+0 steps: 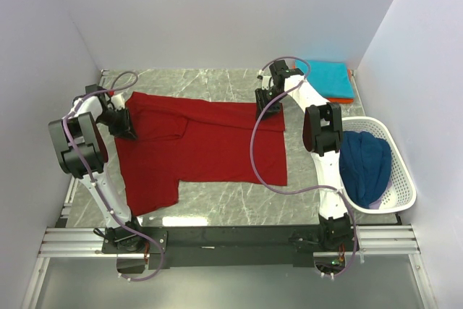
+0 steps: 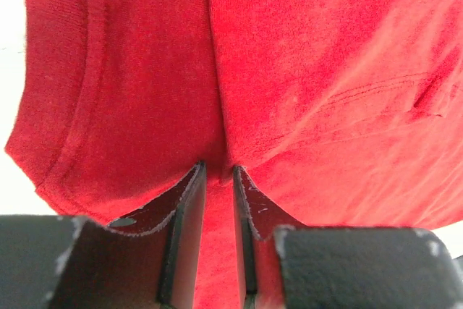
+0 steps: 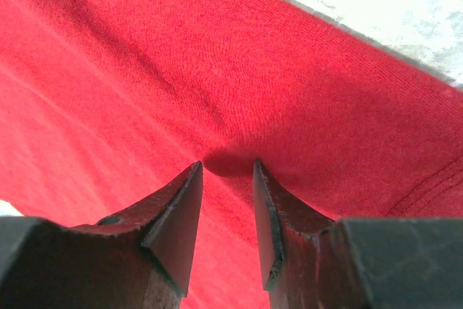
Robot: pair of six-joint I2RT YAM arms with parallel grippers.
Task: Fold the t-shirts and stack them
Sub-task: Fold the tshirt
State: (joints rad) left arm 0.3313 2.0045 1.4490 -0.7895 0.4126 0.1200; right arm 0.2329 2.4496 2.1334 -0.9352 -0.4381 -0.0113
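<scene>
We saw dark red t-shirt [image 1: 217,146] spread left-right across surface [image 1: 217,85]. Left gripper [image 2: 217,169] sat at its left end, couldn't tell if pinching. Right gripper [image 3: 226,166] sat part open near far right edge.

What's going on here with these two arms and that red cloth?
Two robot arms are folding a dark red t-shirt spread on the table. The right end effector is part open over the cloth near its far edge; the left end effector has cloth between its jaws, grip unclear. A teal t-shirt lies folded in the far corner, and a navy t-shirt sits in the basket.
</scene>
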